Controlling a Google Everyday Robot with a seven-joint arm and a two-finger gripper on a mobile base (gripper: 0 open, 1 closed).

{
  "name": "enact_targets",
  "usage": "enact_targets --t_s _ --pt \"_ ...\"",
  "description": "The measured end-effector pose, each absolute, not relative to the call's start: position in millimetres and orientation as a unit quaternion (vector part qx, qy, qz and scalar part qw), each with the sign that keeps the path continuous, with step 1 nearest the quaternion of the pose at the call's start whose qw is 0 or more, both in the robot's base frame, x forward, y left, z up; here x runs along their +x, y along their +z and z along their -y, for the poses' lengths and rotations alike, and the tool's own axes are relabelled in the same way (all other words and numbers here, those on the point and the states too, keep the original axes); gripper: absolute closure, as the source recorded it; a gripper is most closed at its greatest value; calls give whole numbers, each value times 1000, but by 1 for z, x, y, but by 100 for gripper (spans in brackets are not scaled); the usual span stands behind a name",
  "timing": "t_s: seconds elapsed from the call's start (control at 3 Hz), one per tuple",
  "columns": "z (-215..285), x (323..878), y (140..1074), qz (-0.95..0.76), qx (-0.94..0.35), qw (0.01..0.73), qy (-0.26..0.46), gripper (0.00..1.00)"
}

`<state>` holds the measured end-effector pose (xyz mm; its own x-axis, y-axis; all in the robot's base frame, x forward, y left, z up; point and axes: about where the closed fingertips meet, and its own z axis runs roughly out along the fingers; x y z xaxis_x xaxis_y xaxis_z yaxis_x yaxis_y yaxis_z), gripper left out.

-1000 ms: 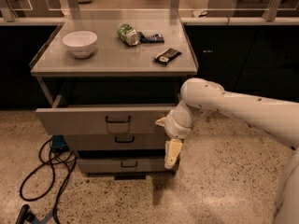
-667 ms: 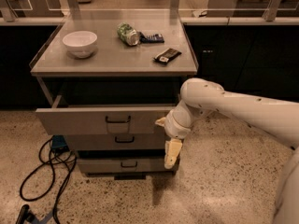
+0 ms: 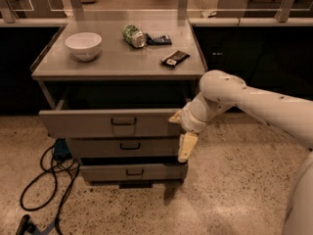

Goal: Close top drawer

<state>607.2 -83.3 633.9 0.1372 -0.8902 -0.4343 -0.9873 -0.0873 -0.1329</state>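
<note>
Standing open, top drawer point(image 3: 98, 124) is judged rigid, free-sliding, best pushed at front's right end, where gripper point(image 3: 180, 132) is held, fingers point(image 3: 187, 147) spread.

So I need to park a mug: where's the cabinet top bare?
Bare: front strip between bowl and dark bar, plus right rear corner. Crowded: centre rear, can beside packet. The gripper is by the top drawer, right end.

Wide grey top drawer point(image 3: 88, 125) stands pulled out, dark loop handle point(image 3: 123, 121) centred; claw point(image 3: 181, 131) at its right end.
</note>
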Motion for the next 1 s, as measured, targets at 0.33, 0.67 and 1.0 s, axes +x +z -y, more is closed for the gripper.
enact_targets --t_s 0.33,0.67,1.0 --pt "83 607 634 -645 -727 199 122 0" --pt "88 647 647 -668 -714 190 88 0" --pt "90 654 649 -673 -710 189 81 0"
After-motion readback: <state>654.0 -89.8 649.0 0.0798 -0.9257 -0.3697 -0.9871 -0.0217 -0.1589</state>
